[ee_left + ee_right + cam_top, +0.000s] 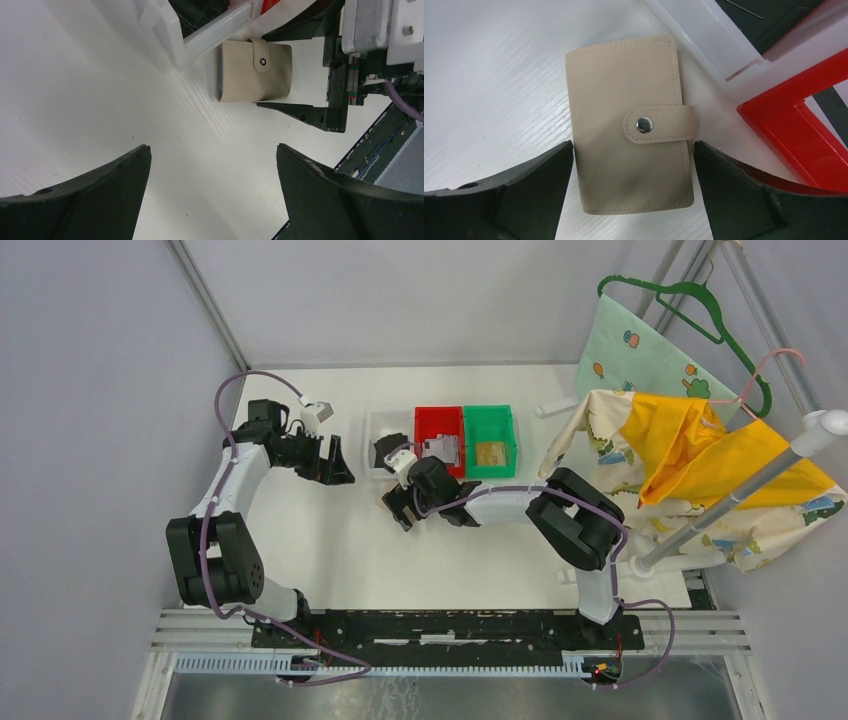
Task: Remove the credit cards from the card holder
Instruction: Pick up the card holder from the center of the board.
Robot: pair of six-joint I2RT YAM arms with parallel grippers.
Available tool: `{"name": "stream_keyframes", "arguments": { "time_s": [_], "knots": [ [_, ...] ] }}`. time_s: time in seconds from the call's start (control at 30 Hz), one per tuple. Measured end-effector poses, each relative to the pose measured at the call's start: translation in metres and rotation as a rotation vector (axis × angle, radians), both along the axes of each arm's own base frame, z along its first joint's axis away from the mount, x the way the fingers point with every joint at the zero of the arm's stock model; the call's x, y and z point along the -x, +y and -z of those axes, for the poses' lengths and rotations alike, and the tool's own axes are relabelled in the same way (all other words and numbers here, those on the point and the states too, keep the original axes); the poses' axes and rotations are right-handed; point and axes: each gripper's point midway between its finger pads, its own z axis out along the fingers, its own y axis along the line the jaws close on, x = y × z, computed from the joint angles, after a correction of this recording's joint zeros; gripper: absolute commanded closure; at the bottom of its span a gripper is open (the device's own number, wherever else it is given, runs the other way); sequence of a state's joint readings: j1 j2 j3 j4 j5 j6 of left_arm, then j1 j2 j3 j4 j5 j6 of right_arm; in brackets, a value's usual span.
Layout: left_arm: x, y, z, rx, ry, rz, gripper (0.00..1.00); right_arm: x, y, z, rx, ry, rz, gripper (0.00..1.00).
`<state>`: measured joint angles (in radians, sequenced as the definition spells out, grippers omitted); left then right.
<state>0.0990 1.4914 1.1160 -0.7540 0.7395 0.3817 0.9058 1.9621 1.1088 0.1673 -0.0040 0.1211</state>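
Black left fingers [125, 170] stand spread wide, holding nothing, over bare table [75, 75]. The card holder [240, 75] lies flat well ahead of them, so from there they cannot steady it. The right fingers [544, 180] are also spread wide and grip nothing. Between them the card holder lies closed, its snap tab [659, 123] fastened and both long edges just beside the fingertips; whether either tip touches it I cannot tell. Any credit cards inside are hidden. The likely trouble is that closing here would pinch the soft cover edge-on, and it could buckle, tilt or squirt out along the smooth table instead of lifting. A pinch across the tab would also press the snap shut, so nothing would open. With no second hold, a tug at the tab would probably drag the whole holder. Beyond the right fingers, the white bin [724, 55] and red bin [784, 125] sit close to the holder's far corner, and a sideways shove could jam it against their walls.
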Motion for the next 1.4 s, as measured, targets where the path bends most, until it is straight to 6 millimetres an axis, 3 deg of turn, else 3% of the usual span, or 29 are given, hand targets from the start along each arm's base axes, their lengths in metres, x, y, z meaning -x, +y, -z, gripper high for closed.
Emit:
{"name": "stream_keyframes", "arguments": {
  "time_s": [0.2, 0.4, 0.53, 0.73, 0.87, 1.13, 1.4],
  "knots": [
    [0.001, 0.005, 0.0, -0.002, 0.008, -0.016, 0.0, 0.011, 0.005, 0.003, 0.045, -0.04, -0.035, 0.12],
    [0.002, 0.006, 0.0, 0.0, 0.015, -0.021, 0.0, 0.015, 0.008, 0.001, 0.077, -0.095, -0.033, 0.39],
    [0.004, 0.006, -0.001, 0.002, 0.021, -0.021, 0.01, 0.014, 0.007, -0.008, 0.086, -0.129, -0.02, 0.4],
    [0.006, 0.001, -0.004, 0.024, 0.021, -0.006, 0.02, 0.03, -0.014, -0.014, 0.094, -0.133, -0.001, 0.41],
    [0.01, -0.011, -0.008, 0.064, 0.023, 0.028, 0.02, 0.038, -0.018, -0.036, 0.046, -0.147, 0.01, 0.4],
    [0.026, -0.041, -0.021, 0.133, 0.034, 0.117, 0.03, 0.049, 0.001, -0.109, -0.123, -0.239, 0.011, 0.4],
    [0.043, -0.059, -0.044, 0.232, 0.052, 0.178, 0.12, 0.049, 0.012, -0.13, -0.161, -0.277, 0.024, 0.39]
  ]
}}
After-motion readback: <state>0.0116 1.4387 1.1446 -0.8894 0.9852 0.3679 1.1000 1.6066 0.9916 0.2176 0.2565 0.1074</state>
